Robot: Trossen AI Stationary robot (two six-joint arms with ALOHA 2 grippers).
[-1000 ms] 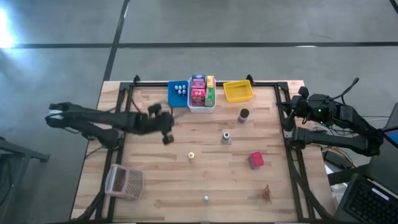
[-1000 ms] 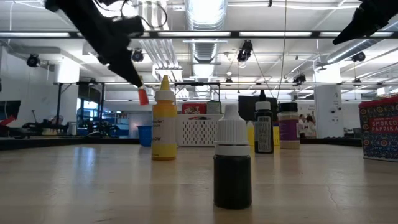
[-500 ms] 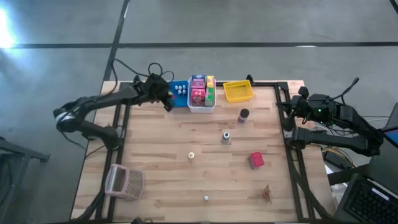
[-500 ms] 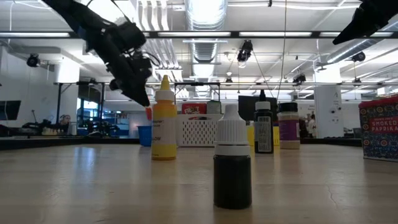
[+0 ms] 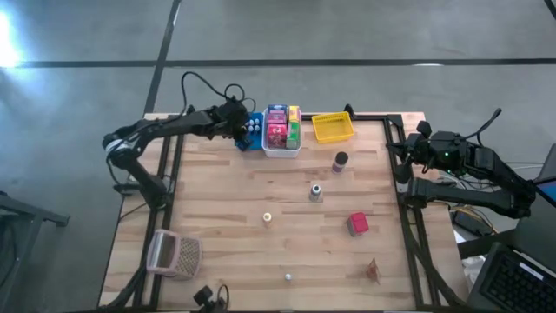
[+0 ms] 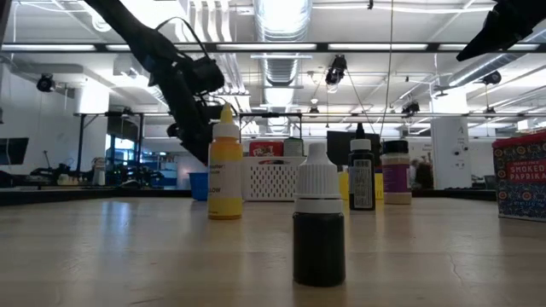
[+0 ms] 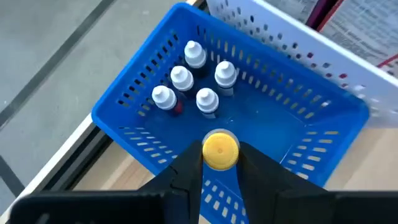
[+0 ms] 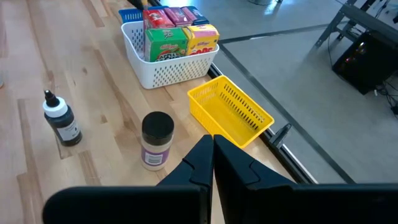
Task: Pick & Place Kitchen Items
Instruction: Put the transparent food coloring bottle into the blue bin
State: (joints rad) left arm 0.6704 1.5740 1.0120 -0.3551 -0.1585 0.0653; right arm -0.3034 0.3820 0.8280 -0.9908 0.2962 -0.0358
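Note:
My left gripper [image 5: 242, 136] hangs over the near left corner of the blue bin [image 5: 252, 142], shut on a small bottle of which only the round yellow cap [image 7: 221, 149] shows. Several white-capped little bottles [image 7: 189, 78] stand in the blue bin [image 7: 280, 115]. Beside it, the white bin [image 5: 281, 149] holds upright boxes. On the table stand a dark-lidded jar [image 5: 340, 161], a dropper bottle [image 5: 315, 192], a yellow bottle [image 5: 267, 218], a red box [image 5: 358, 224] and a white-capped bottle [image 5: 287, 277]. My right gripper [image 8: 211, 148] waits shut over the right edge. My left gripper pinches the small bottle just under its yellow cap [image 7: 209, 153] between its two fingers [image 7: 186, 171]. The fingers slant down from the table's left side. The bottle is lifted clear above the blue bin; its body is hidden below the cap and the fingers.
A yellow bin [image 5: 333, 128] stands right of the white bin at the far edge. A pinkish mesh basket [image 5: 174, 254] lies at the near left. A small reddish thing [image 5: 373, 270] lies near the front right. Bare wood lies between the loose items.
My left gripper has swung from over the table's left middle toward the far edge and a little right, sinking slightly and rolling, and now hangs over the blue bin. The small bottle has travelled with it, held clear of the table.

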